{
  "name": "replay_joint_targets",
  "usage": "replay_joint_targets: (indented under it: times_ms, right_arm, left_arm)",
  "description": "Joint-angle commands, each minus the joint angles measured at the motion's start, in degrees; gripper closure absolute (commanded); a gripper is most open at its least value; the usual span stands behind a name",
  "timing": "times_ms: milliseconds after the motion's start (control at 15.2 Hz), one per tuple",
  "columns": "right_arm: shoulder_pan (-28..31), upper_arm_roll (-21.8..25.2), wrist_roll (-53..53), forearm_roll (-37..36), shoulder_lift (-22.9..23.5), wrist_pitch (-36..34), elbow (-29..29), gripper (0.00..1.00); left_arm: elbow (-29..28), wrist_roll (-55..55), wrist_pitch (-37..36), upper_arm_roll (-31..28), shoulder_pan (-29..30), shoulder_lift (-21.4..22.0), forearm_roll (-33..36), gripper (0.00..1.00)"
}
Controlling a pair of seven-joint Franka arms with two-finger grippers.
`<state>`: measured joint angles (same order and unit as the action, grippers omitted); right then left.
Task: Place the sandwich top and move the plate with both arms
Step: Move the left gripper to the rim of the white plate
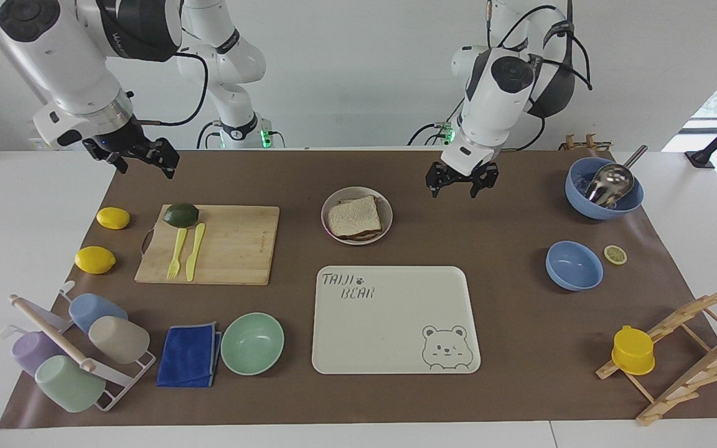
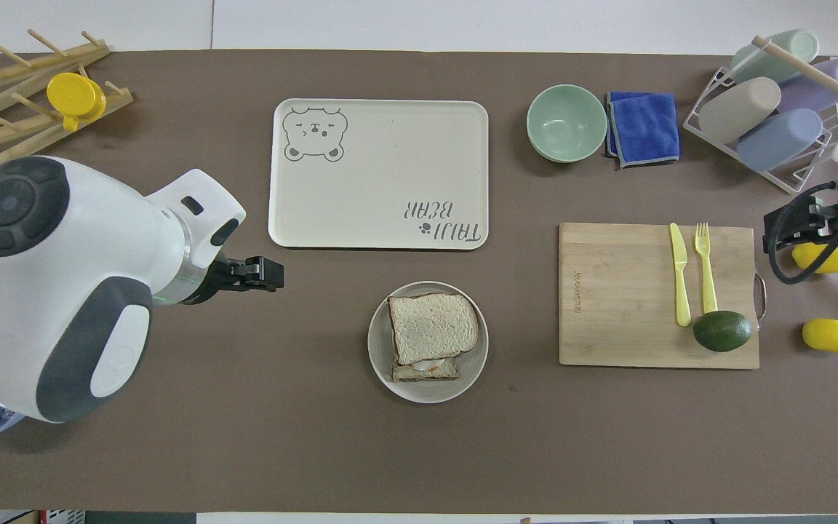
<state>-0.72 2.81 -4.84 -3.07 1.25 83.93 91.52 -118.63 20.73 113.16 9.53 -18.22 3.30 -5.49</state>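
Facing view: plate (image 1: 386, 214) beside bare mat (image 1: 508, 298)

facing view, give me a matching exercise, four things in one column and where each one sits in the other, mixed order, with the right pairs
Things:
1. sandwich top
2. avocado
3. metal scoop
4. yellow cup

Places:
A. in the blue bowl at the left arm's end of the table
B. on the wooden rack
C. on the plate, over the lower slice
D. on the cutting board, beside the fork and knife

Pairs: 1-C, 2-D, 3-A, 4-B
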Motion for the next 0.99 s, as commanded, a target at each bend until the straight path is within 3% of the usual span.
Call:
replay_joint_targets:
  times_ms: [0,263,394,920]
  right_arm:
    - [-0.2,1.3,1.4,1.2,1.0,-1.2,-2.1,0.0]
    - [-0.2,3.9,4.9,1.5,0.9,-1.1,-2.7,0.0]
    - [-0.2,4.1,5.1,1.7,1.1,-1.2,-2.7,0.0]
    - [-0.8,4.7,4.9,1.9,0.8,0.4,-2.1,0.0]
  left_arm:
    - [-5.6,1.0,5.5,-0.9,-3.6,0.5,-0.5,0.0]
    - [-12.5,3.2,14.4,-0.8,-6.8,0.5,-0.7,0.0]
    - [-14.1,3.0,16.6,-0.9,-7.8,0.3,-4.2,0.0]
    - [-16.5,3.5,25.6,-0.9,-11.3,-3.6,-8.4,0.21]
